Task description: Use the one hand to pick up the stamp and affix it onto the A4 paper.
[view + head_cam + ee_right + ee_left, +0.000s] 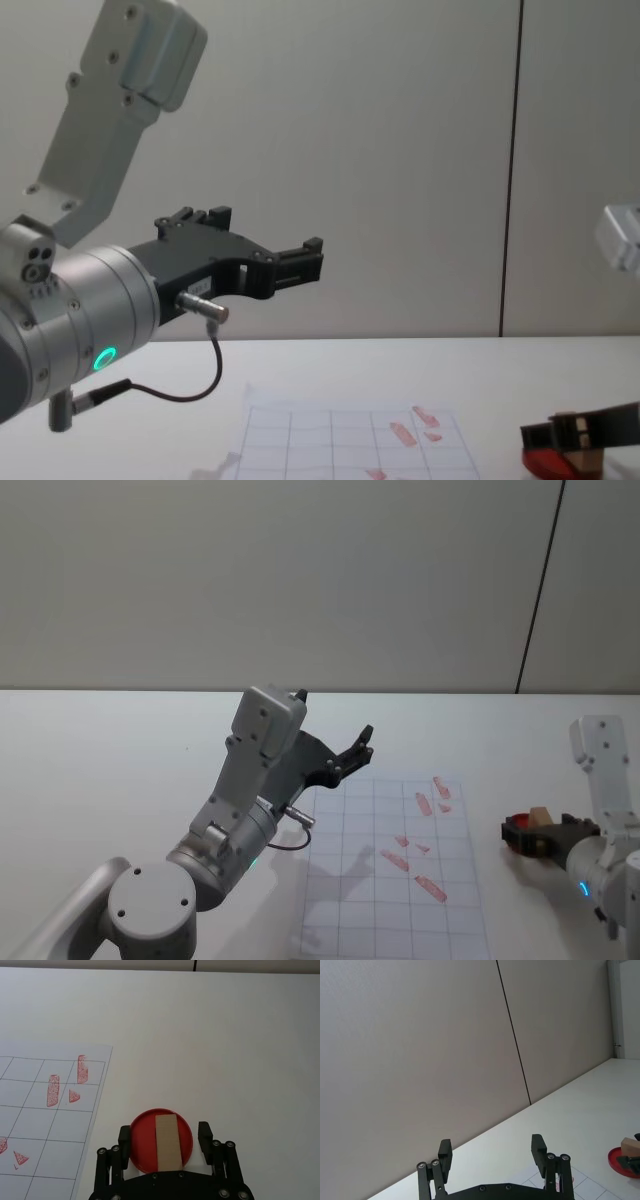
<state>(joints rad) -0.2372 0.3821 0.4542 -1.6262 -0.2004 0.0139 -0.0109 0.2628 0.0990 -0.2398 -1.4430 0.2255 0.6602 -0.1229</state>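
Small tan wooden rectangular stamp [166, 1142] standing upright on round red ink pad dish [142, 1134], on white table [225, 1035] just right of white grid-printed A4 paper [45, 1120] bearing red marks. Black two-fingered right gripper [164, 1132] low at dish, fingers [125, 1137] spread wide either side, clear of stamp. Left gripper [360, 745] raised over paper's far-left corner, spread wide, empty.

A: What crowds the stamp [166, 1142]?
B: It sits on the pad [142, 1135]. The right gripper [164, 1131] is spread to either side of it, with a gap on each side.
A: And toward the paper [45, 1125]?
B: A strip of bare table [225, 1035] lies between. The left gripper [358, 748] hangs high near the paper's far left corner, fingers apart. Nothing overhangs the right half.
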